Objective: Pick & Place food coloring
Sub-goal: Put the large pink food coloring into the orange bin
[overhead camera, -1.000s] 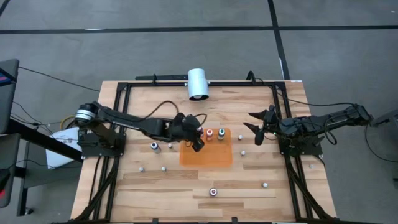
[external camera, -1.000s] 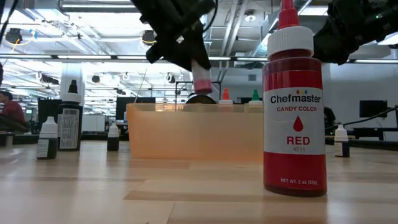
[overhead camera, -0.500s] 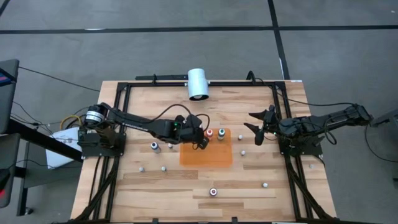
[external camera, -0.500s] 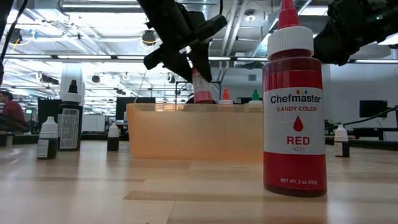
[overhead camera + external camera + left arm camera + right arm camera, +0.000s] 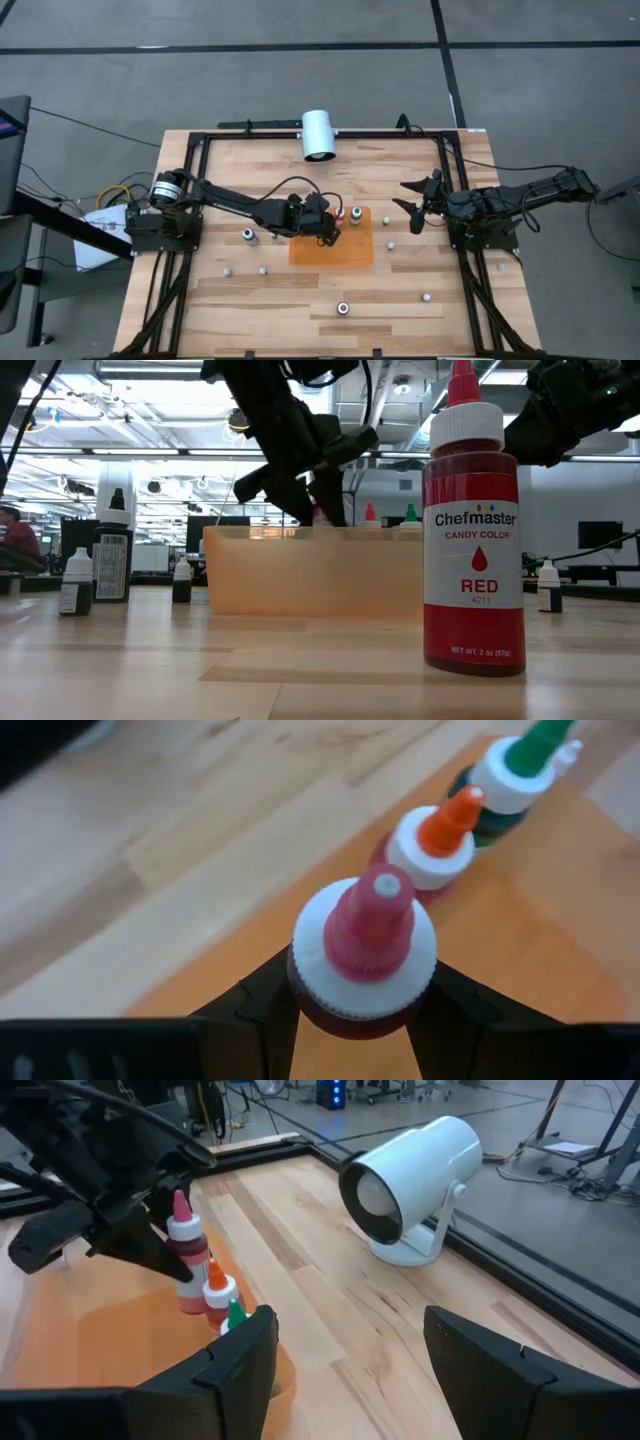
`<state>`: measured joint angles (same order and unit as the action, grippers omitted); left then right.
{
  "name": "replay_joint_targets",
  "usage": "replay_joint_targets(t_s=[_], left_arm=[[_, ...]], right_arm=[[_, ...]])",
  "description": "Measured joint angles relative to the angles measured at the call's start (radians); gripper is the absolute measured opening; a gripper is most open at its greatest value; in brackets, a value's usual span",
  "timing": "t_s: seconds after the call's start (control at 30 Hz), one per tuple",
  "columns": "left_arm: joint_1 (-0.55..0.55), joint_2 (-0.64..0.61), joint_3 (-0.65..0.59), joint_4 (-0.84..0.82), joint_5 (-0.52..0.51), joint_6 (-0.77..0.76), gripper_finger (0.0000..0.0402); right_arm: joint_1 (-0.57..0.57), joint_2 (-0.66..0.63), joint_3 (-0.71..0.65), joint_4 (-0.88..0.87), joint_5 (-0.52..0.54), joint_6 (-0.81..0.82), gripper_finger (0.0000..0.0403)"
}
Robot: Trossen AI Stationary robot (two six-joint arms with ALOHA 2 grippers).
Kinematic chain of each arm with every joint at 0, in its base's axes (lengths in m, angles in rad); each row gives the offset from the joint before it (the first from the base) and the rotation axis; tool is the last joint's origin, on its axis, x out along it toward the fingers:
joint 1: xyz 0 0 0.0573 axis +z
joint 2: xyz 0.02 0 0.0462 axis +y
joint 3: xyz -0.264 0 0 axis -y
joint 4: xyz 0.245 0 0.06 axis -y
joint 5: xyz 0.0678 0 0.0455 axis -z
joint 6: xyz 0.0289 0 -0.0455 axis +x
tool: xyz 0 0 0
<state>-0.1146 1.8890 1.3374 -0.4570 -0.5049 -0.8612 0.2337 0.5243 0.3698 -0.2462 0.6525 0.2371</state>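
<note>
Of the food coloring, a pink-topped bottle [image 5: 365,945] sits in my left gripper [image 5: 327,224], which is shut on it over the far left part of the orange mat [image 5: 335,252]. Beside it on the mat an orange-topped bottle [image 5: 437,838] and a green-topped bottle [image 5: 512,772] stand on their bases in a row. My right gripper [image 5: 410,202] waits open at the table's right side, above the wood, with nothing between its fingers. My left gripper pinches the pink-topped bottle's dark body just under its white collar [image 5: 303,1003] between its two fingers [image 5: 262,1010], one on each side. The fingers slant down from the table's left. The bottle stands about upright, its base low at the mat; whether it touches cannot be told.
A white cylinder lamp [image 5: 318,135] lies at the far edge. A large red bottle [image 5: 343,308] stands near the front edge. Dark-topped bottles [image 5: 249,236] and several small ones are scattered left and right of the mat. A black frame [image 5: 200,140] rims the table.
My left gripper has gone down and a little toward the table's right with the pink-topped bottle, rolling as it went. The bottle, tilted and higher before, now stands nearly upright and low, close beside the orange-topped bottle.
</note>
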Motion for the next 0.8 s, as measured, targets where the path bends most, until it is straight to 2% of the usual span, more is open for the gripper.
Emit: replay_joint_targets(t_s=[0.6,0.8], left_arm=[[0.000,0.025,0.001,0.038,-0.082,-0.016,0.0144],[0.000,0.055,0.000,0.045,-0.073,-0.003,0.0144]], right_arm=[[0.000,0.000,0.000,-0.037,0.000,0.000,0.0240],[0.000,0.000,0.000,-0.038,0.000,0.000,0.0240]])
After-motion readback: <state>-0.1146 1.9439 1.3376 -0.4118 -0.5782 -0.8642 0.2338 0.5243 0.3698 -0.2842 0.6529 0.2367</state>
